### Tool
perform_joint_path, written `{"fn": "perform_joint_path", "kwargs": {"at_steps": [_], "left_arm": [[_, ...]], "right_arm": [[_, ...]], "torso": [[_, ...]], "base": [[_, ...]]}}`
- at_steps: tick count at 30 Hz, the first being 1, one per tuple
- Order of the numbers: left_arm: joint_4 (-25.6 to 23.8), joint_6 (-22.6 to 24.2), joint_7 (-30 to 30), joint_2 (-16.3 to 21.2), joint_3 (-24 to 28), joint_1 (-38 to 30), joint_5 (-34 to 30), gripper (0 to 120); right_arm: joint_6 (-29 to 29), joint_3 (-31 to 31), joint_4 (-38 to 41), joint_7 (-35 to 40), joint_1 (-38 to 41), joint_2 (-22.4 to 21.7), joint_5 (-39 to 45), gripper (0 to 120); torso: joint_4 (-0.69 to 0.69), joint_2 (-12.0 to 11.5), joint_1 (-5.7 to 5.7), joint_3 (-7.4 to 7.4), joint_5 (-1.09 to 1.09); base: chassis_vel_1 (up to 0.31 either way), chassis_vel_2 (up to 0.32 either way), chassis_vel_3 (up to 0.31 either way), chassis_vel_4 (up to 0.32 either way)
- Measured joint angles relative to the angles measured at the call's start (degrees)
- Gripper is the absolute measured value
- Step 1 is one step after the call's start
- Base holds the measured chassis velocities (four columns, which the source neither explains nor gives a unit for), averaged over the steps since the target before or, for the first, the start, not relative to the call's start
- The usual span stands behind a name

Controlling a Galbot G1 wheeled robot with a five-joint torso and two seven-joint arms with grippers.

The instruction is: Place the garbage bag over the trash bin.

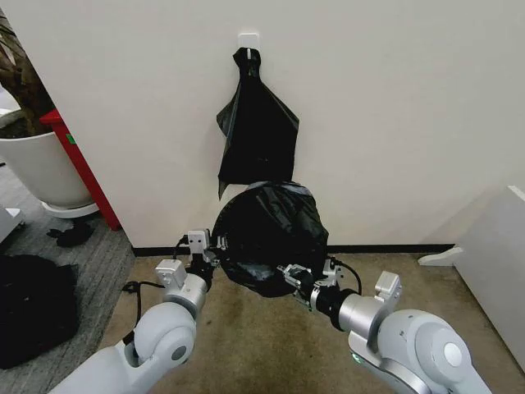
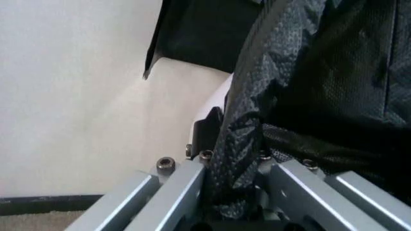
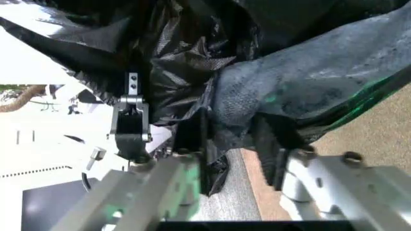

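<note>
my left gripper [image 1: 215,250] pinching garbage bag [image 1: 269,236] hem, left side | my right gripper [image 1: 297,281] closing on hem, front-right | bag stretched between them, draped over trash bin [image 2: 218,103] by wall | right gripper nearer, pull goes downward

Two robot arms with silver-grey shells reach forward, each ending in one gripper: the left gripper [image 1: 215,256] and the right gripper [image 1: 293,275]. One thin, glossy, crinkly black plastic garbage bag [image 1: 271,238] sits between them. One more black plastic bag [image 1: 256,131] hangs from one white wall hook [image 1: 248,39]. One large white plant pot [image 1: 41,168] stands at the left, beside one red panel [image 1: 82,168]. One dark lumpy heap [image 1: 33,308] lies on the floor.
</note>
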Motion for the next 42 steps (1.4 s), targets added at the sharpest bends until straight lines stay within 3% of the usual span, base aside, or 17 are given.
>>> {"fn": "perform_joint_path", "kwargs": {"at_steps": [4, 6, 20, 35, 42], "left_arm": [[-0.09, -0.5, 0.35, 0.03, -0.03, 0.03, 0.02, 0], [-0.09, -0.55, 0.37, 0.04, -0.04, 0.03, 0.01, 0], [0.58, -0.66, -0.78, -1.25, -0.16, -0.77, -1.25, 0], [-1.23, 0.76, -3.81, -1.83, -2.11, -0.3, -7.61, 0], [-2.99, 2.04, -7.68, -2.5, -4.4, 1.19, -16.32, 0]], "right_arm": [[0.1, -0.01, -0.22, 0.28, -0.11, 0.13, 0.03, 1], [0.11, -0.02, -0.22, 0.3, -0.14, 0.13, 0.05, 0], [-3.37, -1.77, 1.18, 2.01, -3.11, -0.45, -0.18, 0], [-5.73, -3.43, -4.57, 2.65, -3.23, 1.42, -5.07, 0], [-5.98, -1.45, -7.54, 0.83, -4.17, 1.65, -10.39, 0]], "torso": [[0.0, 0.0, 0.0, 0.0, 0.0], [0.0, 0.0, 0.0, 0.0, 0.0], [0.0, 0.0, 0.0, 0.0, 0.0], [0.0, 0.0, 0.0, 0.0, 0.0], [0.0, 0.0, 0.0, 0.0, 0.01]], "base": [[0.0, 0.0, 0.0, 0.0], [0.0, 0.0, 0.0, 0.0], [0.0, 0.0, 0.0, 0.0], [0.0, 0.0, 0.0, 0.0], [0.0, 0.0, 0.0, 0.0]]}}
